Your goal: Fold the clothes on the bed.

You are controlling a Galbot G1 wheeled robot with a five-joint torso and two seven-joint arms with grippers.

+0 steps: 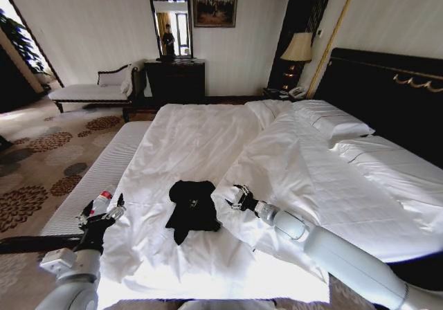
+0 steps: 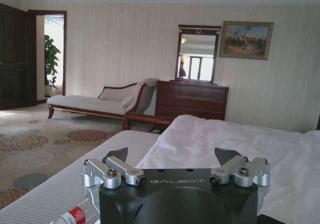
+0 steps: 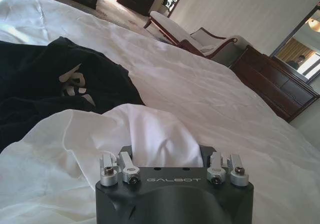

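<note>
T-shirt (image 1: 192,206) lies crumpled in a dark heap on the white duvet (image 1: 201,140), at the foot end of the bed (image 1: 387,95), far from the pillows (image 1: 332,120). In the right wrist view the T-shirt (image 3: 55,91) shows a patch of white lettering among the folds; the fabric is bunched, not flat.

Right gripper (image 1: 234,196) sits just beside the T-shirt, on the pillow side of the heap, low over the duvet. It rests against a raised ridge of duvet. In the right wrist view the right gripper (image 3: 167,151) has its fingers (image 3: 121,160) spread, with a puffed fold of duvet (image 3: 145,134) standing between them. It is released, not holding the T-shirt; the T-shirt lies apart from it, past the fold.

Left gripper (image 1: 104,210) hangs at the duvet's edge, on the side of the T-shirt away from the right gripper, well apart from the heap. In the left wrist view the left gripper (image 2: 175,156) has its fingers (image 2: 116,154) wide apart with nothing between them: released.

Left wrist view looks past the duvet (image 2: 225,144) toward the chaise (image 2: 95,104), dresser (image 2: 192,101) and mirror (image 2: 197,54) on the far wall.
</note>
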